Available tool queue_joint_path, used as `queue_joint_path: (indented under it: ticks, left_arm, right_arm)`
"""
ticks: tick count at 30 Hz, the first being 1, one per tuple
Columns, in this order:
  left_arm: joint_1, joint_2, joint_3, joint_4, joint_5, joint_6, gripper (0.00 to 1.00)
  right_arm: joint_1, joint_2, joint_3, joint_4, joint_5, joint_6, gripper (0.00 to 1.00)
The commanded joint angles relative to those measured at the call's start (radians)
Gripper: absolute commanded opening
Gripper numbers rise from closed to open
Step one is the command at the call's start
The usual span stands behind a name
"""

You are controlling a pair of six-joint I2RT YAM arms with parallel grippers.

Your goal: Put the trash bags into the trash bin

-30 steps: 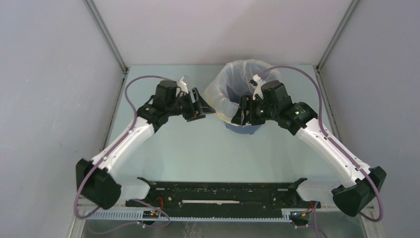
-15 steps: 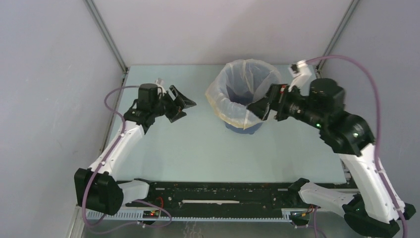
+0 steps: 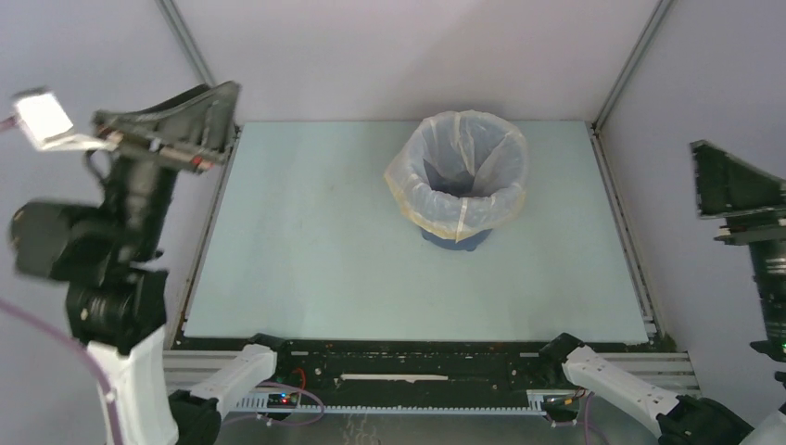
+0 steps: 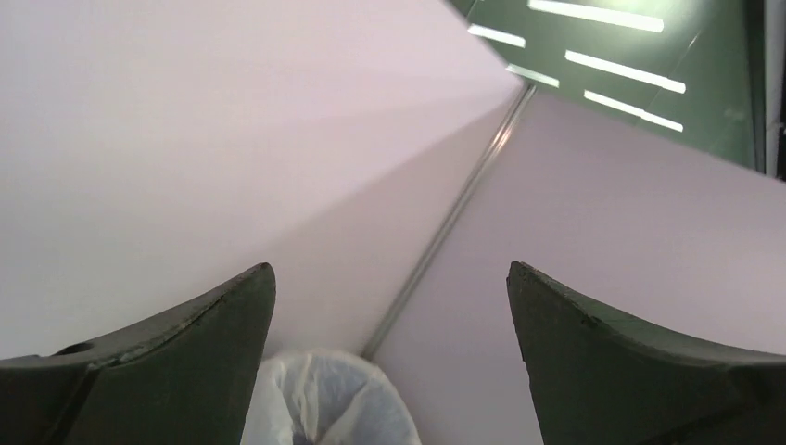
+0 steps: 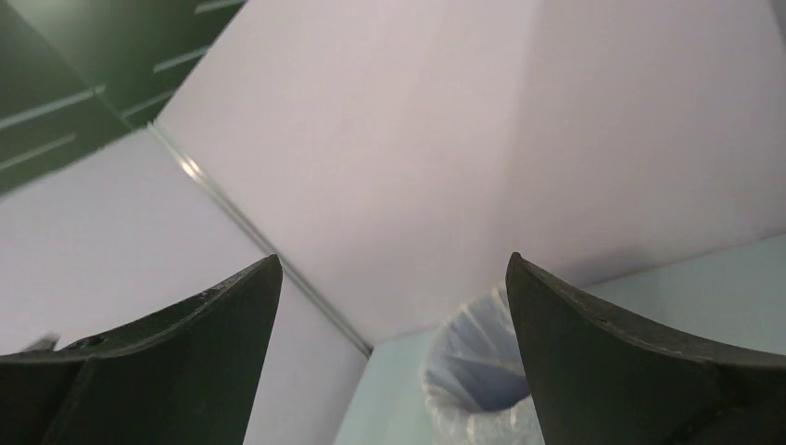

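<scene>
**Trash bag** (image 3: 422, 190): whitish, translucent, crinkly. Seated inside the bin, with the mouth spread open and folded outward over the rim as a liner. The collar drapes down the outer wall. So arranged, most likely, to keep the opening wide and stop the film sliding back in.

**Trash bin** (image 3: 456, 242): round, blue, with only the foot showing below the bag's collar. Upright on the table (image 3: 306, 241), in the far half, right of centre. Contents: the bag alone. Nothing else seen in the hollow, though the bottom is dim through the film and hard to make out.

**Left gripper** (image 4: 389, 269): fingers spread wide, nothing between them. Held high at the left edge, well apart from the bin. Only the top of the bag shows, at the lower edge of the left wrist view.

**Right gripper** (image 5: 391, 260): fingers likewise parted and empty. Raised at the right edge, well apart from the bin. The lined bin sits low in the right wrist view.

**Status, as judged:** bag in place, task to all appearances complete. Arms up and aside, probably to stay clear of the thin liner.
</scene>
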Motion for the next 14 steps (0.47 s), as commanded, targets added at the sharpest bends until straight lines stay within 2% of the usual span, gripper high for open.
queue_joint_path:
  ticks: [1,5,10,14]
  left_arm:
    - [0.001,-0.069,0.001,-0.05,-0.171,0.152,1.0]
    - [0.001,-0.108,-0.025,-0.079,-0.238,0.176,1.0]
    - [0.001,-0.11,-0.023,-0.124,-0.246,0.175,1.0]
    - [0.0,-0.113,-0.031,-0.134,-0.253,0.165,1.0]
  right_arm:
    - [0.0,0.091,0.055,0.0,0.149,-0.022,1.0]
    - [0.001,0.092,0.019,-0.001,0.115,0.005,1.0]
    - [0.001,0.076,-0.05,0.043,0.063,-0.001,1.0]
    - [0.002,0.112,-0.025,0.006,0.054,-0.004,1.0]
